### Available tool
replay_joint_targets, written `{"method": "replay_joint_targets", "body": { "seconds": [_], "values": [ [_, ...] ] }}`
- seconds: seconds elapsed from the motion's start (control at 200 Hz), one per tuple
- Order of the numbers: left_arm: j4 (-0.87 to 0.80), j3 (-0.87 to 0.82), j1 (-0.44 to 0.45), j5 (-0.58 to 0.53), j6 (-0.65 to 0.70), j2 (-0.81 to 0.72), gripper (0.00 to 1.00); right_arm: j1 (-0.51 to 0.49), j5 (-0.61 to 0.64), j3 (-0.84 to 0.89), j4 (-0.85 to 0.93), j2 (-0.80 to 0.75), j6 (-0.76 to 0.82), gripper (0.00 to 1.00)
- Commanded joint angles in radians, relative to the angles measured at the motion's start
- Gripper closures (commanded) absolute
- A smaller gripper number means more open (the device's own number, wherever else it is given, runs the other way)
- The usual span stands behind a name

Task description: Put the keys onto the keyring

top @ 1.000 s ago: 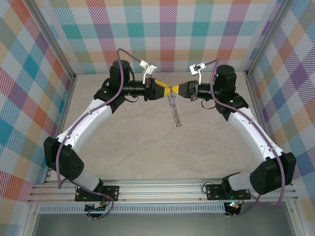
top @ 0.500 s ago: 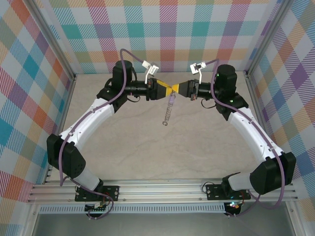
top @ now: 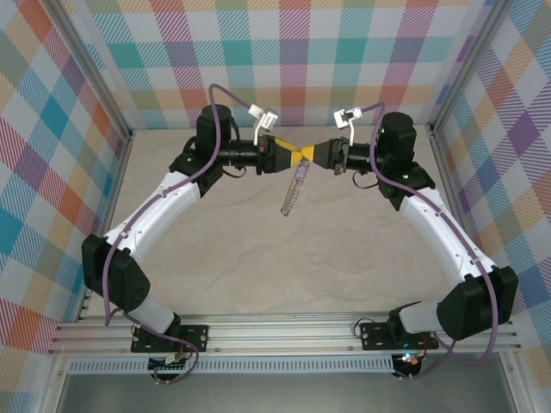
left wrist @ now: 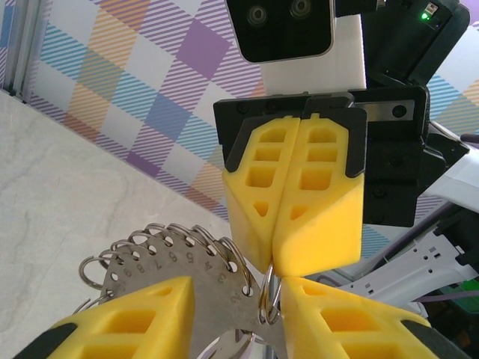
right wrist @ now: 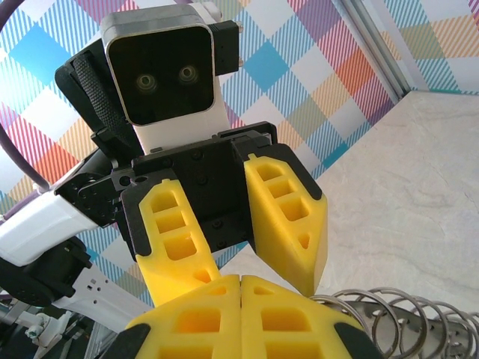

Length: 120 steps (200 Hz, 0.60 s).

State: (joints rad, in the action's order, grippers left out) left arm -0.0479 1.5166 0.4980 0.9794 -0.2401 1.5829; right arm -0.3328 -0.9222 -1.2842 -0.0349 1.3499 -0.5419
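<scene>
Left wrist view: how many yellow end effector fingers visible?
4. Two on the right end effector, pressed together at centre; two on the left end effector, apart at the bottom edge, with the keyring between them. None seem hidden.

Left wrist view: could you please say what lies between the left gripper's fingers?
Between the fingers of the left gripper lies the keyring, a numbered silver plate edged with rings, in the left wrist view.

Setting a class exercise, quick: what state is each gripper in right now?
Left gripper: open, jaws apart, no clear grip on anything.
Right gripper: shut, pinching a ring of the keyring.
</scene>
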Motion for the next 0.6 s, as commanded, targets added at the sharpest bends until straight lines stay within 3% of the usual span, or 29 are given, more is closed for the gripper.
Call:
{"method": "replay_joint_targets", "body": {
  "seconds": [0.0, 0.2, 0.425, 0.545, 0.595],
  "values": [
    [0.064, 0.043, 0.014, 0.01, -0.021, 0.01, 0.65, 0.002, -0.042, -0.009, -0.043, 0.008, -0.01, 1.0],
    [0.069, 0.056, 0.023, 0.012, -0.025, 0.021, 0.7, 0.002, -0.048, -0.004, -0.054, 0.013, -0.019, 1.0],
    [0.092, 0.061, 0.036, 0.01, -0.04, 0.031, 1.0, 0.001, -0.048, 0.002, -0.07, 0.009, -0.029, 1.0],
    [0.113, 0.053, 0.039, -0.022, -0.068, 0.029, 1.0, 0.002, -0.023, -0.021, -0.041, 0.008, -0.028, 1.0],
    [0.14, 0.042, 0.038, -0.036, -0.088, 0.027, 1.0, 0.005, -0.009, -0.032, -0.022, 0.001, -0.023, 0.92]
  ]
}}
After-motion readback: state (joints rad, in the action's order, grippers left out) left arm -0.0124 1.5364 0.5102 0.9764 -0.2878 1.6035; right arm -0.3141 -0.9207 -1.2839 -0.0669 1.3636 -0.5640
